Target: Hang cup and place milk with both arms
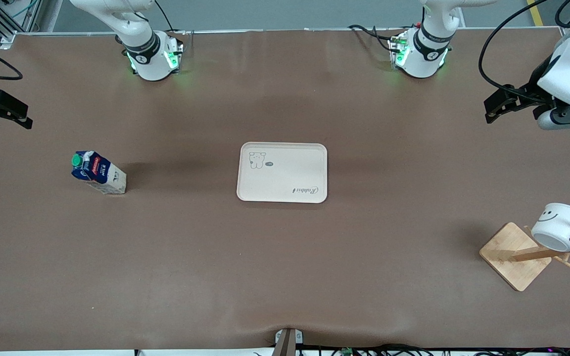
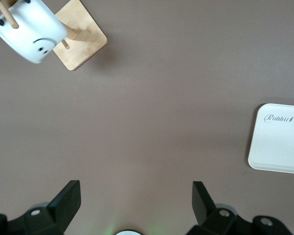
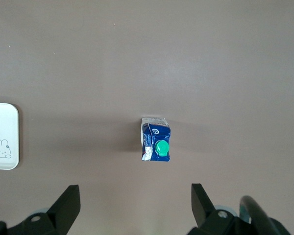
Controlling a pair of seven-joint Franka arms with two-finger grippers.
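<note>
The white cup (image 1: 557, 225) with a smiley face hangs by its black handle on a peg of a wooden rack (image 1: 510, 254) toward the left arm's end of the table. It also shows in the left wrist view (image 2: 32, 29). The blue and white milk carton (image 1: 99, 173) with a green cap stands on the table toward the right arm's end, and shows in the right wrist view (image 3: 156, 139). My left gripper (image 1: 494, 110) is open and empty in the air, with bare table under it (image 2: 136, 188). My right gripper (image 1: 7, 126) is open and empty, high over the table beside the milk (image 3: 135, 191).
A cream tray (image 1: 282, 173) with a rabbit drawing lies at the table's middle, with nothing on it. Its edge shows in both the left wrist view (image 2: 279, 142) and the right wrist view (image 3: 2, 137). The rack's square base (image 2: 81, 41) sits on the brown table.
</note>
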